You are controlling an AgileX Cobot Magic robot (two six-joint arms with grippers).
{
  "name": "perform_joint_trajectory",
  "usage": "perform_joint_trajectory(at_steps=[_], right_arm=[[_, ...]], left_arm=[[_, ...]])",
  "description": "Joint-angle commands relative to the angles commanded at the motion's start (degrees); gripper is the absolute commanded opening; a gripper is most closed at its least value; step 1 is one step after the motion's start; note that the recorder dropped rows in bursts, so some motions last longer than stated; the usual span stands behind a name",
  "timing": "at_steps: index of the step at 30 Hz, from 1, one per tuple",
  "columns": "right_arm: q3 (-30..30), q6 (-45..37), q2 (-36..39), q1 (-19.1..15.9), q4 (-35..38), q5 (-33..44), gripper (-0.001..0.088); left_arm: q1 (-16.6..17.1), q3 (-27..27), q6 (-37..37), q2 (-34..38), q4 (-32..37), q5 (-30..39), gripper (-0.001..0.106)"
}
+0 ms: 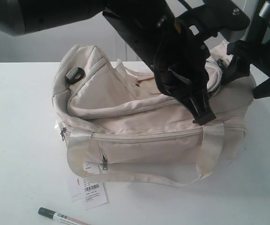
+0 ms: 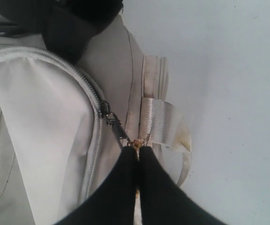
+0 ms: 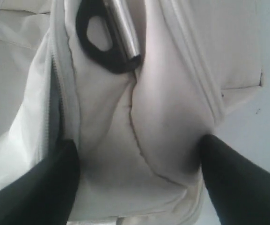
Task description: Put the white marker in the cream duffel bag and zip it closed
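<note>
The cream duffel bag (image 1: 144,136) lies on the white table, its top flap sagging. The white marker (image 1: 63,217), dark cap to the left, rests on the table in front of the bag, far from both grippers. My left gripper (image 1: 205,117) is down at the bag's right front, shut on the tip of the top zipper's pull (image 2: 118,129), right below the slider (image 2: 106,112). My right gripper (image 3: 137,164) stands open around the bag's right end (image 3: 139,117), its fingers (image 3: 233,178) touching the bulging fabric on either side. In the exterior view it shows at the upper right.
White barcode tags (image 1: 90,193) lie on the table by the bag's front left corner, just behind the marker. A black ring with a metal bar (image 3: 106,42) sits on the bag's end. The front handle strap (image 1: 139,177) droops onto the table.
</note>
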Motion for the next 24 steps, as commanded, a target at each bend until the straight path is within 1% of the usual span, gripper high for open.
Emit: perform_joint_trajectory(at_steps=[1,3,4,5,6,13,21,24], right_arm=[[0.0,0.0,0.0,0.0,0.0,0.2,0.0424],[0.0,0.0,0.0,0.0,0.0,1.0,0.0201],[0.0,0.0,0.0,0.0,0.0,1.0,0.0133],[0.0,0.0,0.0,0.0,0.0,0.9,0.0034],[0.0,-0.1,0.0,0.0,0.0,0.6,0.0],[0.0,0.5,0.0,0.0,0.0,-0.5,0.0],[0.0,0.5,0.0,0.0,-0.1,-1.8,0.0],[0.0,0.5,0.0,0.0,-0.1,-1.6,0.0]], left_arm=[[0.0,0.0,0.0,0.0,0.0,0.0,0.0],[0.0,0.0,0.0,0.0,0.0,0.0,0.0],[0.0,0.0,0.0,0.0,0.0,0.0,0.0],[0.0,0.0,0.0,0.0,0.0,0.0,0.0],[0.0,0.0,-0.2,0.0,0.0,0.0,0.0],[0.0,0.0,-0.8,-0.1,0.0,0.4,0.0],[0.0,0.0,-0.8,-0.1,1.6,5.9,0.0],[0.0,0.0,-1.1,-0.4,2.5,7.0,0.0]])
